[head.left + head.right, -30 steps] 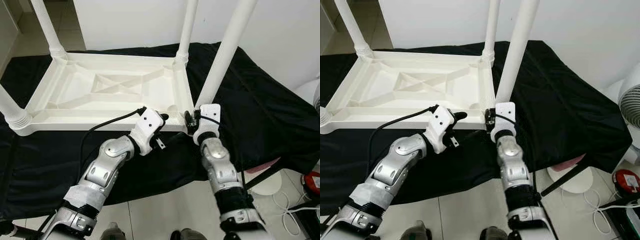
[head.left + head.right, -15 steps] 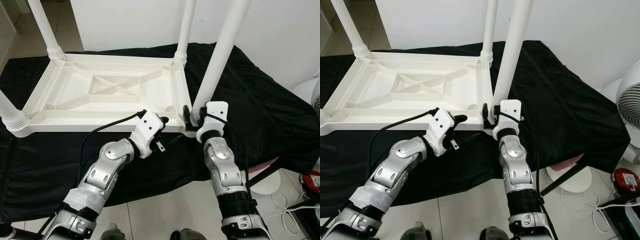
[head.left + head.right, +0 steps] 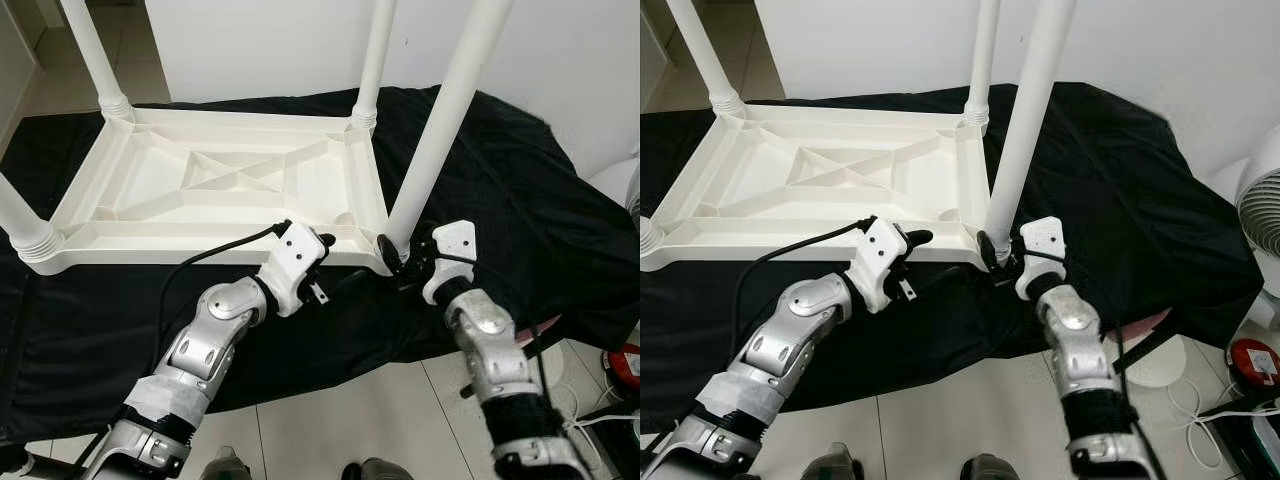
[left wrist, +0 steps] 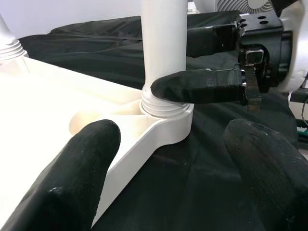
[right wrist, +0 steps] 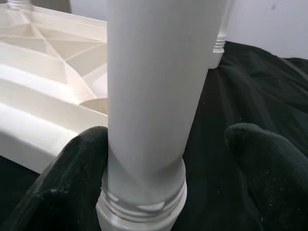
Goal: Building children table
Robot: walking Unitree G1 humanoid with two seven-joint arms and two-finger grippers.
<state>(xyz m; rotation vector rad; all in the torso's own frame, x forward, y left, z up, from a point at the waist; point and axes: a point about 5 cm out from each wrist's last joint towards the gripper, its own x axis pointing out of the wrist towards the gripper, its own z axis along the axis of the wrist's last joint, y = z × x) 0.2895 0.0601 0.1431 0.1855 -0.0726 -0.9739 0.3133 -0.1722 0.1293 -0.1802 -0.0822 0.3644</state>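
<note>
A white plastic children's table (image 3: 215,185) is laid upside down on a black cloth (image 3: 510,200), its ribbed underside facing up. Four white legs are seen standing up from its corners: the near-right leg (image 3: 437,135), the far-right leg (image 3: 371,60), the far-left leg (image 3: 92,50) and the near-left leg (image 3: 22,225), cut off by the frame edge.

The right gripper (image 3: 398,262) is placed at the base of the near-right leg, just above the threaded collar where the leg meets the corner socket (image 4: 166,118). Its fingers are spread w/ the leg between them: in the right wrist view one finger (image 5: 72,178) is seen touching the leg's side, while the other finger (image 5: 272,168) is kept apart from it (a dark gap of cloth shows between). So the leg is straddled, not squeezed.

The left gripper (image 3: 322,262) is held at the table's near edge, just left of that same corner, w/ its fingers open and nothing between them; in the left wrist view they frame the corner socket from the front.

A white fan (image 3: 1262,205) is partly visible at the right edge, and tiled floor (image 3: 330,425) is seen below the cloth.
</note>
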